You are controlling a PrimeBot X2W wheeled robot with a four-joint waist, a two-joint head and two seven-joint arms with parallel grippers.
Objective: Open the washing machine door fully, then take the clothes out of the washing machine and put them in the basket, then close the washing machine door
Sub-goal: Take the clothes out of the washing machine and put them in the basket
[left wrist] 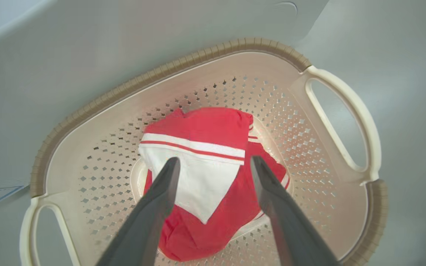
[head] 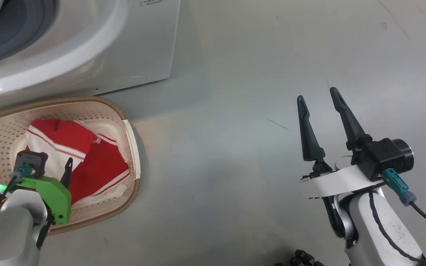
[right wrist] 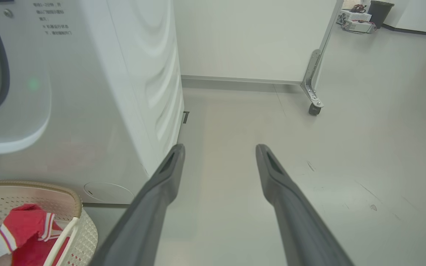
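Red fabric jersey (left wrist: 202, 123): crumpled, white panel, striped trim
Cream perforated plastic basket (left wrist: 183, 62): brown rim, holds jersey
Left gripper (left wrist: 215, 159): released above jersey
Right gripper (right wrist: 220, 146): released, empty

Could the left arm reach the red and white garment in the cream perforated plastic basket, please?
Probably yes: the left gripper hangs open directly above the red and white garment, with nothing between.

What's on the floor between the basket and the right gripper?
Bare grey floor, apart from a thin dark mark, separates the basket from the right gripper in the head view.
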